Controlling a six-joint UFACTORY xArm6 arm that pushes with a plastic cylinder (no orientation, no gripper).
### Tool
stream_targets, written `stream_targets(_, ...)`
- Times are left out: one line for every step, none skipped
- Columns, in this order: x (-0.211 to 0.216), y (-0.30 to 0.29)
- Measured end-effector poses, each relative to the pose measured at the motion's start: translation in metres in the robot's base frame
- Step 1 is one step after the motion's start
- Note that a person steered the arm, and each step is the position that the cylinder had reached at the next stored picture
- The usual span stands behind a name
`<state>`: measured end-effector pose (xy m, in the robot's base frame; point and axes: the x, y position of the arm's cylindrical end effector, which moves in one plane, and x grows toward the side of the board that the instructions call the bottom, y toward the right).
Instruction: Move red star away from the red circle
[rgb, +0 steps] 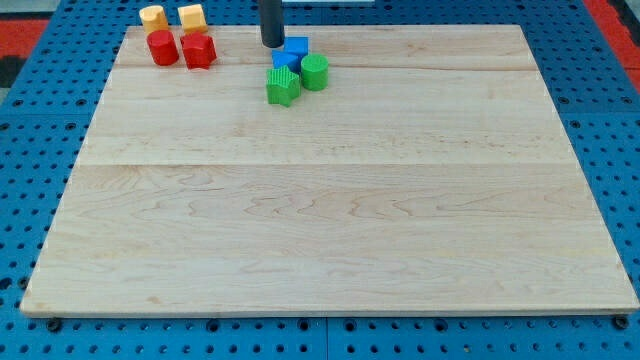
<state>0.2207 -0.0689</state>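
Note:
The red star sits near the view's top left, touching the red circle on its left. My tip is at the view's top, to the right of the red star with a gap between them, and just left of a blue block.
A yellow block and a second yellow block stand just above the red pair. A second blue block, a green circle and a green star cluster below my tip. The wooden board ends close behind them.

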Motion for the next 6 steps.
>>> stream_targets(-0.011, -0.041)
stream_targets(-0.017, -0.093)
stream_targets(-0.014, -0.12)
stream_targets(0.008, -0.124)
stream_targets(0.034, -0.101)
stream_targets(0.026, -0.093)
